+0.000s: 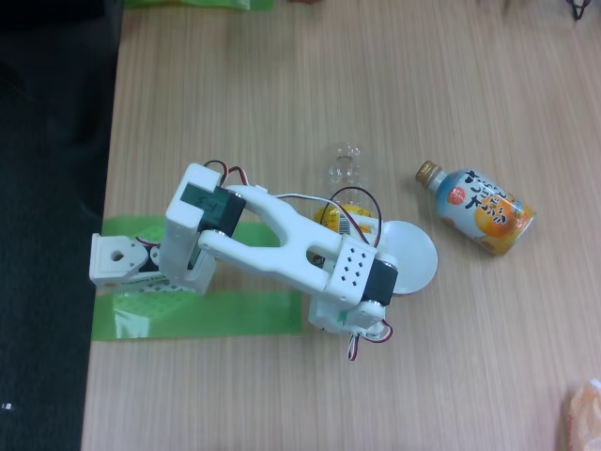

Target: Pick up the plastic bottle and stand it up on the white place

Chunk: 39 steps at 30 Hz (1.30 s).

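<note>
Item 1, arm [282, 246]: white, based on green tape [197, 315] at left, reaching right over the work area; we judge the step as the reach/grasp stage, bottle not yet stood up. Gripper [355, 319]: tucked under the wrist, jaws hidden, but open only narrowly; we can't tell if holding. Item 2, bottle [346, 193]: lying flat, clear end pointing up-frame, yellow label w/ barcode part-covered by arm, just beside disc. Item 3, disc [413, 254]: white, round, bare where visible. Next move, our est.: firm mid-body grip, lift, tilt upright, centre on disc. Item 4, blue-orange bottle [479, 209]: lying right, not ours.
</note>
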Each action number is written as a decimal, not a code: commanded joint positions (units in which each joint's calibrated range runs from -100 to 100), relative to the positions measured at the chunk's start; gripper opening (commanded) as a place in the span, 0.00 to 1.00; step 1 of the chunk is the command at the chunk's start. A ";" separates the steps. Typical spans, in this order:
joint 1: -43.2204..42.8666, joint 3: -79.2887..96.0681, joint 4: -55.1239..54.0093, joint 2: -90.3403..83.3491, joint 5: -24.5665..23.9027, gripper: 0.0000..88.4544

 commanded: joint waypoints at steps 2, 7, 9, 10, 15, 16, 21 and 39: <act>0.06 -1.88 0.48 -0.83 1.17 0.20; 0.06 -1.97 0.48 -0.83 1.27 0.20; 0.06 -1.97 0.48 -0.83 1.27 0.20; 0.06 -1.97 0.48 -0.83 1.27 0.20; 0.80 -1.97 0.56 -0.91 1.27 0.19; 1.03 -1.97 0.56 -0.91 1.27 0.19; 1.84 -1.97 0.65 -0.99 1.27 0.19; 1.40 -1.97 0.65 -0.99 1.38 0.23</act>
